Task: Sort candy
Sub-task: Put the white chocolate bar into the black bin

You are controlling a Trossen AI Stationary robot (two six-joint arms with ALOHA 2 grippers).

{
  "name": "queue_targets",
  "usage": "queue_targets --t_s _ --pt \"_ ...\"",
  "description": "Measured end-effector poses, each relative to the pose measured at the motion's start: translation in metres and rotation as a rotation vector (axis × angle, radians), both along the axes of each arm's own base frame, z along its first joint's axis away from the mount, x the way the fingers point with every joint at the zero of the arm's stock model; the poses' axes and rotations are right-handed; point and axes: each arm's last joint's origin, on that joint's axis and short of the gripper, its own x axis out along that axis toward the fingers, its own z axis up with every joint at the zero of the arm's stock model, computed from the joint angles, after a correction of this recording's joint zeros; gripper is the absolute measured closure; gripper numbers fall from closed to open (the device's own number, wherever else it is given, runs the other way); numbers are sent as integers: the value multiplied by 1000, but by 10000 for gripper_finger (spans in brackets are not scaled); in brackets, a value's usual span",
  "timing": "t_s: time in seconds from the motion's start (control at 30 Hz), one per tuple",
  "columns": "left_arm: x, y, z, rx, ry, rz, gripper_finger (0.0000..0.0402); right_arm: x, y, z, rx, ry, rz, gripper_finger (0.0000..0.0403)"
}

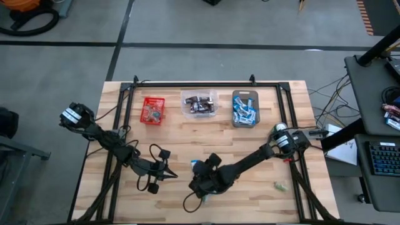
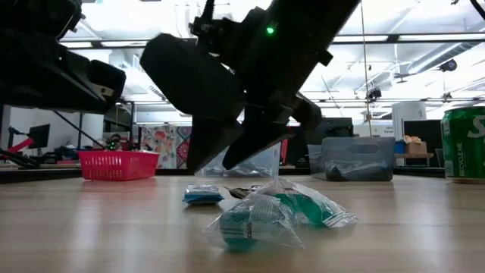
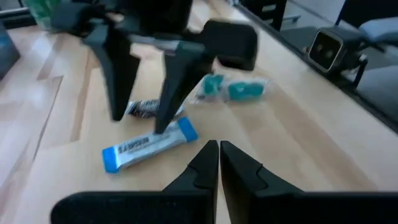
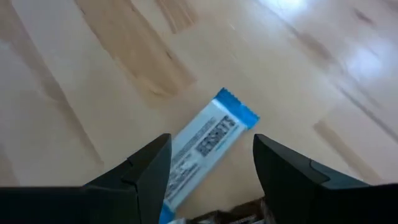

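Now R gripper (image 4: pixel 211 165) wide astride blue-white candy (image 4: pixel 202 149)

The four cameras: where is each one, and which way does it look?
High view: above the table, looking straight down; both arms show.
Low view: at table-top height, looking across; the open right gripper hangs over wrapped candy.
Left wrist view: on the left arm, past its shut left gripper toward the right gripper.
Right wrist view: on the right arm, looking down between its fingers.
Both wrist views share the blue-and-white candy.
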Motion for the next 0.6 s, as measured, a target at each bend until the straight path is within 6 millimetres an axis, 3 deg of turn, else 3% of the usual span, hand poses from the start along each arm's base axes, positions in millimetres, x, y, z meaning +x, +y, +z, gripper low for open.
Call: queue_targets --t_s 0.3,0.6 --pt "1 0 2 21 -23 -2 402 7 4 -16 64 -110 -43 188" --pt "1 0 3 34 -36 -10 402 11 -4 -41 8 -78 -74 189"
